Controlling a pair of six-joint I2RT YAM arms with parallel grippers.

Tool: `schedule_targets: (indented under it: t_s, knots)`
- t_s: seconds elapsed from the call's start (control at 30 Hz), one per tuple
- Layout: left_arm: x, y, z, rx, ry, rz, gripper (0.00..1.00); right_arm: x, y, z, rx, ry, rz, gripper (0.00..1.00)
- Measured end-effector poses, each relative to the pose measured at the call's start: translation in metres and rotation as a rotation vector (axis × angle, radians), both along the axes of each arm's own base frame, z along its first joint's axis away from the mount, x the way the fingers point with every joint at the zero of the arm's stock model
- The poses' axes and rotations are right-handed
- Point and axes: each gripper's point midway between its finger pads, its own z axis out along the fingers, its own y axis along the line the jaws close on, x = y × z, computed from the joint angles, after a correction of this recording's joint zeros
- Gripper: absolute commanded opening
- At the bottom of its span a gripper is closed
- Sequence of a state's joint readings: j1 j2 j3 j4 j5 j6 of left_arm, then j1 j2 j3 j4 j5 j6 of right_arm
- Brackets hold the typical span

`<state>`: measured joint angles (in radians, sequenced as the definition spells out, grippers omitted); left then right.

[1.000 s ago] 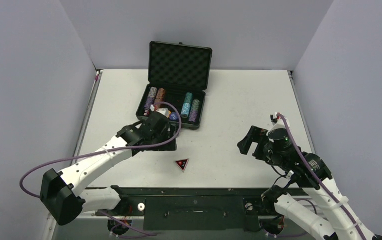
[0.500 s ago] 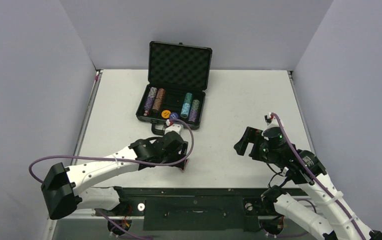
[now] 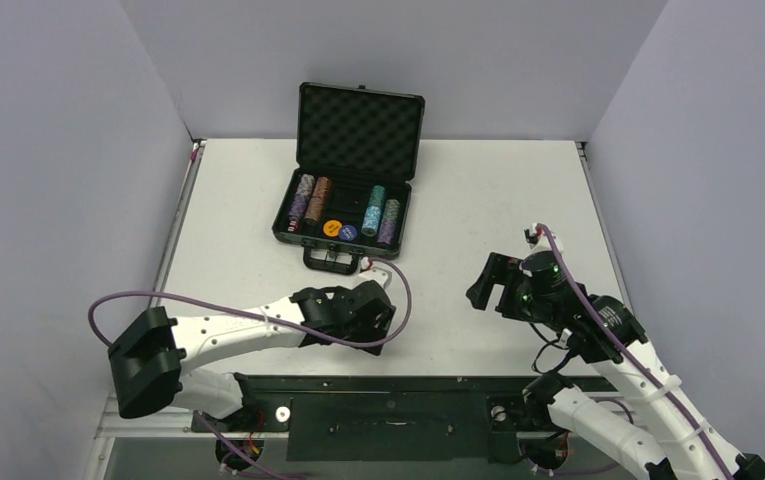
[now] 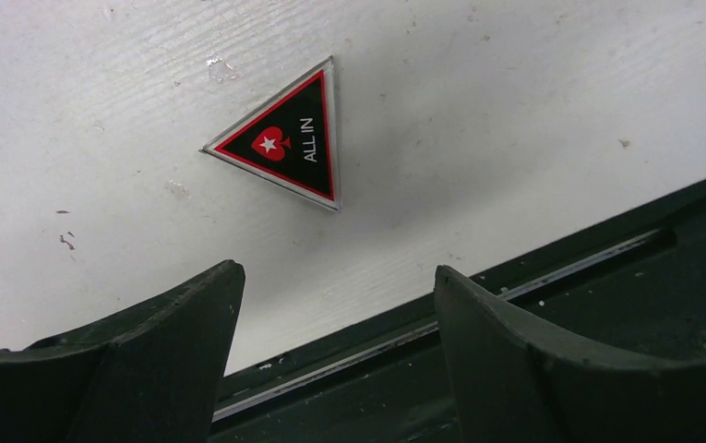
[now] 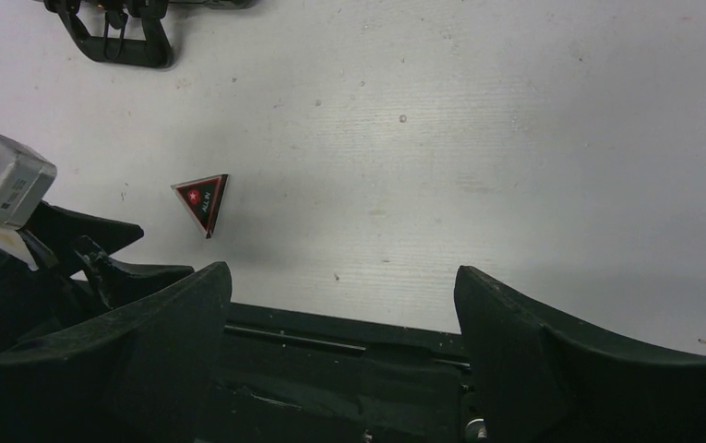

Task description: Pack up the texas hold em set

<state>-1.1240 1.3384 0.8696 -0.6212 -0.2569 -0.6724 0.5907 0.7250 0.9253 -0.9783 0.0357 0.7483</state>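
Your white table (image 3: 478, 200) sits between pale grey walls. On the left, your left gripper (image 4: 335, 277) hangs with its fingers spread wide, holding nothing. Just ahead of them, the black-red triangle (image 4: 284, 148) lies flat near the table's front edge. Further back, the open briefcase (image 3: 358, 125) holds chip stacks (image 3: 308, 195), a yellow disc (image 3: 332, 228) and a blue disc (image 3: 349, 233). At the right, your right gripper (image 5: 340, 277) is also spread wide and empty.
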Motion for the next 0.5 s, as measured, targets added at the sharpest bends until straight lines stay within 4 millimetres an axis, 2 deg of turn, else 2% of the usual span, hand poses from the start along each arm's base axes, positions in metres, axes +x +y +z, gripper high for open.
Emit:
schedule_targets:
  t_s: [0.2,0.37,0.5]
  knots:
    - [0.001,0.006,-0.023,0.091,0.027,0.007,0.80,0.003,0.003,-0.003,-0.012,0.004,0.017,0.86]
    - [0.005,0.002,-0.027,0.121,0.022,-0.009,0.84,0.004,0.002,-0.004,-0.033,-0.002,0.037,0.86]
    - [0.017,0.001,-0.027,0.141,-0.011,0.006,0.85,0.001,-0.003,-0.004,-0.052,-0.017,0.046,0.86]
